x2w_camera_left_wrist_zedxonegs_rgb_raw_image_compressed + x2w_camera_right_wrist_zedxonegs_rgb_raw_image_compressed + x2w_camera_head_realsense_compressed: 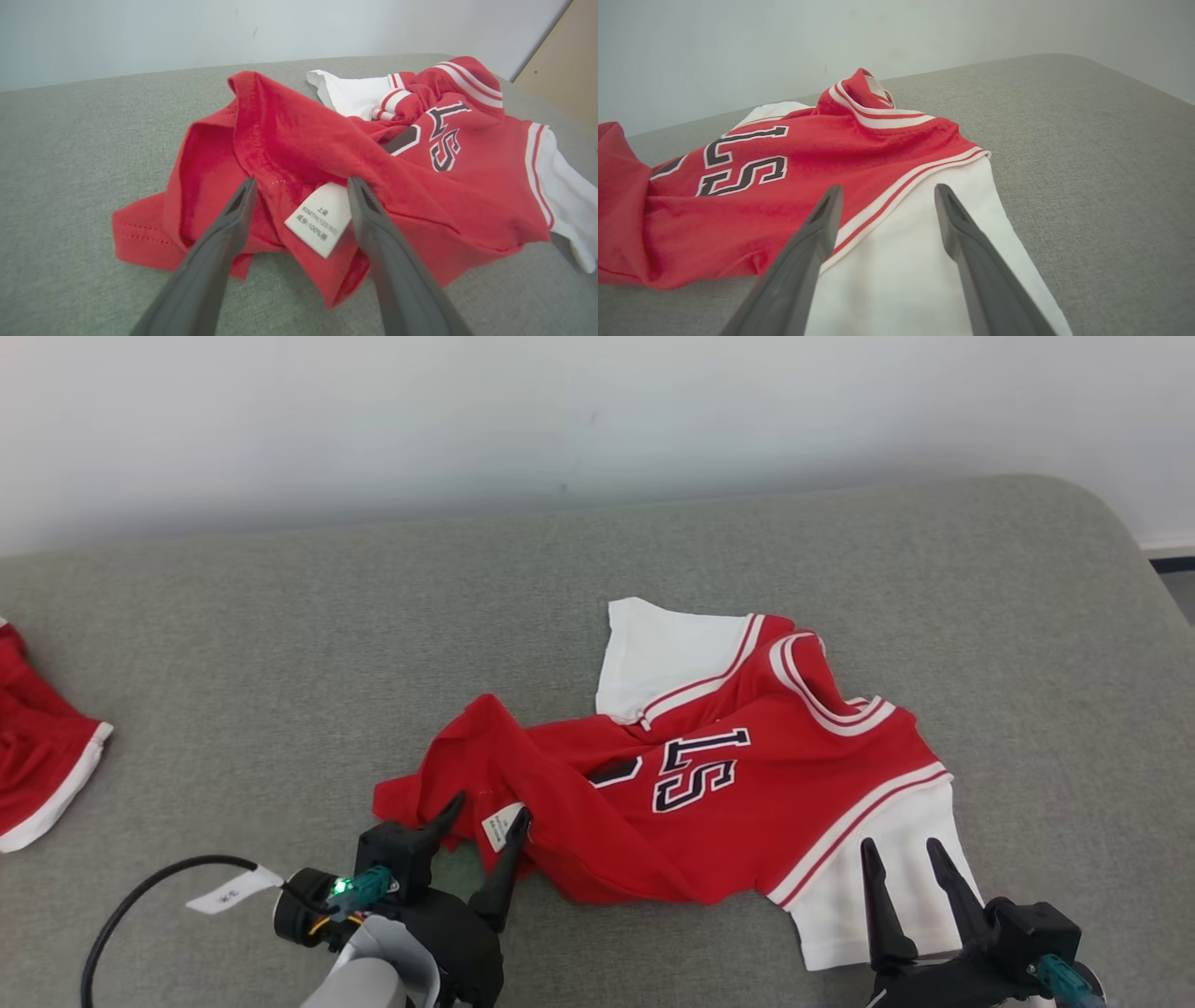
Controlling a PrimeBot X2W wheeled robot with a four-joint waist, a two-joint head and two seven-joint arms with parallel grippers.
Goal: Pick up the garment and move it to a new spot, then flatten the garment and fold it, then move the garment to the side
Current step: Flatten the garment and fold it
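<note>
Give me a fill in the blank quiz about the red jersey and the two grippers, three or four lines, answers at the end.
1. The red jersey lies crumpled on a ____ padded surface.
2. The left gripper has its fingers either side of the jersey's small ____ label.
3. The right gripper points over the jersey's white ____.
4. Both grippers' jaws stand ____.
Missing words: grey; white; sleeve; open.

place: bare indoor test room | evidence: grey cloth-covered table, plain white wall, tagged cable
</note>
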